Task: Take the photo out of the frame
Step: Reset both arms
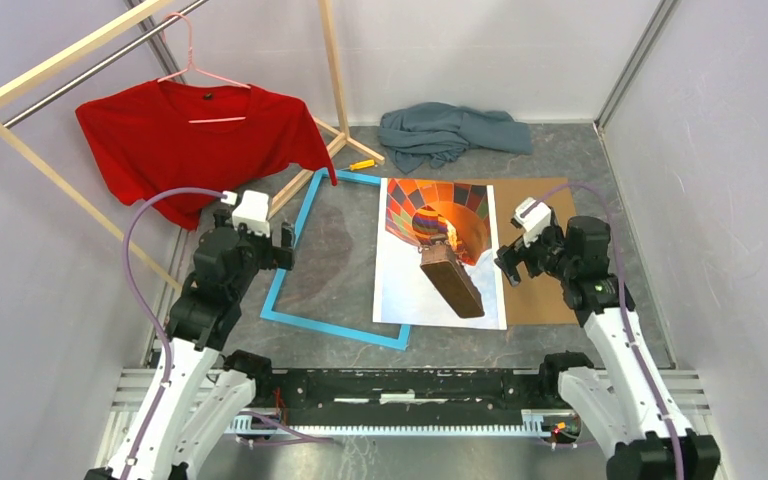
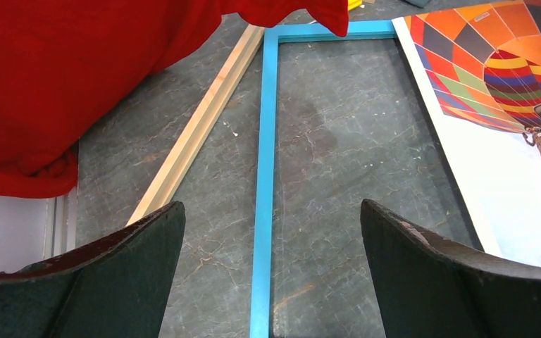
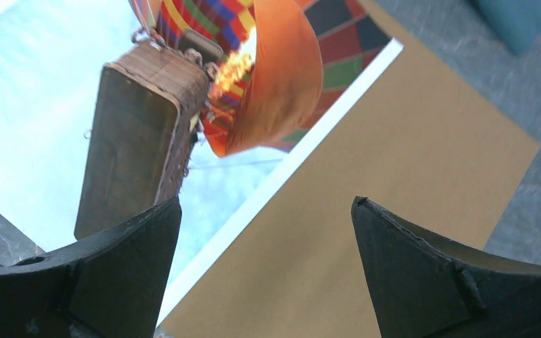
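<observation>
The photo (image 1: 440, 255), a hot-air balloon print with a brown basket, lies flat on the table, out of the frame, its left edge over the frame's right side. It shows in both wrist views (image 2: 507, 127) (image 3: 42, 105). The light-blue frame (image 1: 290, 262) lies flat and empty on the table, left of the photo; its left rail runs between my left fingers in the left wrist view (image 2: 264, 176). My left gripper (image 1: 287, 238) is open and empty above that rail. My right gripper (image 1: 508, 265) is open and empty above the photo's right edge and the backing board.
A plain brown backing board (image 1: 540, 260) lies under the photo's right side. A wooden clothes rack (image 1: 335, 70) with a red T-shirt (image 1: 185, 140) on a hanger stands at the back left. A grey-blue cloth (image 1: 450, 130) lies at the back.
</observation>
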{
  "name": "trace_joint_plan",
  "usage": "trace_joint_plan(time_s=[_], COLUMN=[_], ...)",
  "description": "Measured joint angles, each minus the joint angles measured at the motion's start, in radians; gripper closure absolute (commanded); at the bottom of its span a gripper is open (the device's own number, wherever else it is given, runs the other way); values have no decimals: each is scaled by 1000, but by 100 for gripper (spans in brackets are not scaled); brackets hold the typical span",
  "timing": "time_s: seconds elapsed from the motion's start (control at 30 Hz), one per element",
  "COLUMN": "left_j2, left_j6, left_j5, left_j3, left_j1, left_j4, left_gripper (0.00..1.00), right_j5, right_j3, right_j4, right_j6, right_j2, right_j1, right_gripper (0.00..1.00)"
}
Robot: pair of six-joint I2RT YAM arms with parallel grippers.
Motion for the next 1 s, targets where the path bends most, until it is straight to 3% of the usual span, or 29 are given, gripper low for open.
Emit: trace_joint_plan(time_s=[0.1, 0.3, 1.0], left_j2=[-3, -26, -127], left_j6=[0, 0, 4], left_j5=[0, 10, 143], left_j3=[-2, -19, -80], left_j1=[3, 3, 69], left_j4=[2, 2, -2], left_gripper=[0, 0, 0], right_j5=[26, -23, -135], right_j3=[-1, -66, -153], right_j4=[24, 42, -26], right_j6=[1, -38, -37], right_j2=[-69, -366, -630], right_j1=[70, 77, 57], right_gripper=[2, 2, 2])
